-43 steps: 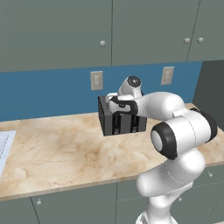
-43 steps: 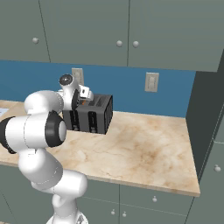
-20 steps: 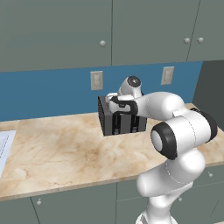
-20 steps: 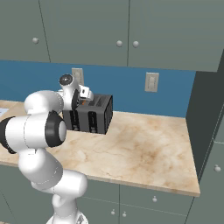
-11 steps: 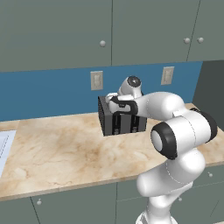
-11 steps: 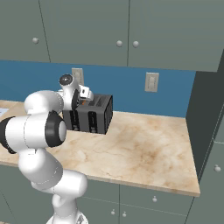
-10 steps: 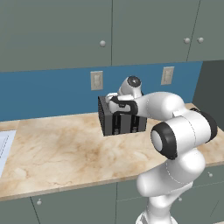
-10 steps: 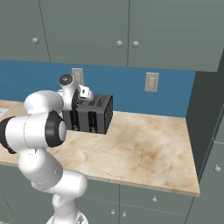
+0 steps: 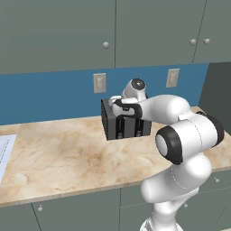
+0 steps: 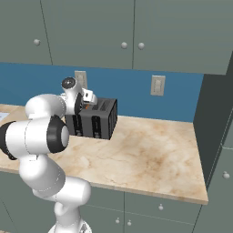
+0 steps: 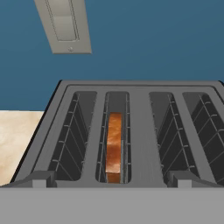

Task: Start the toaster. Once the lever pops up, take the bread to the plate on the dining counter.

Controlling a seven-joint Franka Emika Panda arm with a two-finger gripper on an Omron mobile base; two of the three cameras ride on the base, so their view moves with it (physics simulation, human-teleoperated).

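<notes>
Hand view is looking down into the toaster (image 11: 131, 131), where the bread (image 11: 114, 146) is standing on edge in the second slot from the left. Nothing is changing across the last two seconds: the arm is holding the same pose over the toaster's front top edge, near the back edge of the counter (image 9: 67, 158). The gripper (image 9: 124, 106) is hanging released, jaws wide, grasping nothing. That stillness suggests the robot is waiting for the lever to pop before reaching for the slice.
</notes>
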